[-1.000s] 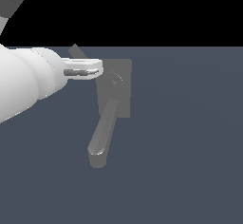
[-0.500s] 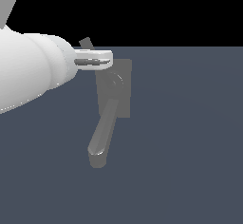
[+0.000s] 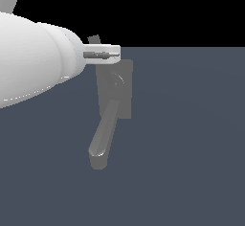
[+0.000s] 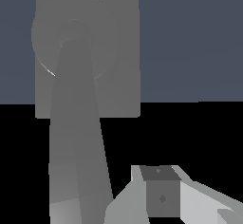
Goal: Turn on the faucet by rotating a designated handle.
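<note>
The grey faucet block [image 3: 116, 91] stands in the middle of the exterior view. Its thick spout [image 3: 103, 141] slants down toward the exterior view's left. Only the handle's dark tip [image 3: 94, 39] shows there, poking up behind my white gripper [image 3: 107, 55], which covers the block's upper edge. In the wrist view the handle [image 4: 76, 137] runs as a flat bar from the round hub [image 4: 73, 38] toward the camera. One of my fingers [image 4: 161, 194] sits close beside it. The other finger is hidden, so whether the jaws are open or shut is unclear.
A flat blue-grey floor [image 3: 191, 148] lies under and around the faucet. My bulky white arm [image 3: 33, 62] fills the upper part of the exterior view's left.
My arm and gripper have moved toward the exterior view's right and loom larger. The handle's visible tip has shifted right and upward along with the gripper. Block and spout stay put.
</note>
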`<act>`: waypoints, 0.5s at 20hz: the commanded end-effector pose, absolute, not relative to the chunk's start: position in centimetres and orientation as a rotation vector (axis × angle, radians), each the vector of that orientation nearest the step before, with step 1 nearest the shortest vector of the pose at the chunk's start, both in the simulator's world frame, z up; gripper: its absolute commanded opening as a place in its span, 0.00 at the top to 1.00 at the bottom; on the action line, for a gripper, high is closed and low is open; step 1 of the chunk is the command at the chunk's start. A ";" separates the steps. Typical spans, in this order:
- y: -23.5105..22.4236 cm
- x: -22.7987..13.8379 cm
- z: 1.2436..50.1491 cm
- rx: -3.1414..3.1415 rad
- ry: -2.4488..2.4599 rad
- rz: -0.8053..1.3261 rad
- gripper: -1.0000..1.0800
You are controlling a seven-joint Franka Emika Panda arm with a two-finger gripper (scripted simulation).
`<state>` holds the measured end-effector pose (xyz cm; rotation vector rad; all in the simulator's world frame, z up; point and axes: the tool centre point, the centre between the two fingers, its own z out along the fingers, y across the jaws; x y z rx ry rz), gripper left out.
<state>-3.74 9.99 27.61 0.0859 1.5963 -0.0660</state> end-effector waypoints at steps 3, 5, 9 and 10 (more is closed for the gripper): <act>8.0 -3.7 28.4 0.094 1.586 -0.071 1.00; 7.3 -3.8 28.7 0.094 1.584 -0.071 1.00; 5.8 -3.9 29.3 0.094 1.579 -0.070 1.00; 5.5 -3.9 29.5 0.094 1.578 -0.070 1.00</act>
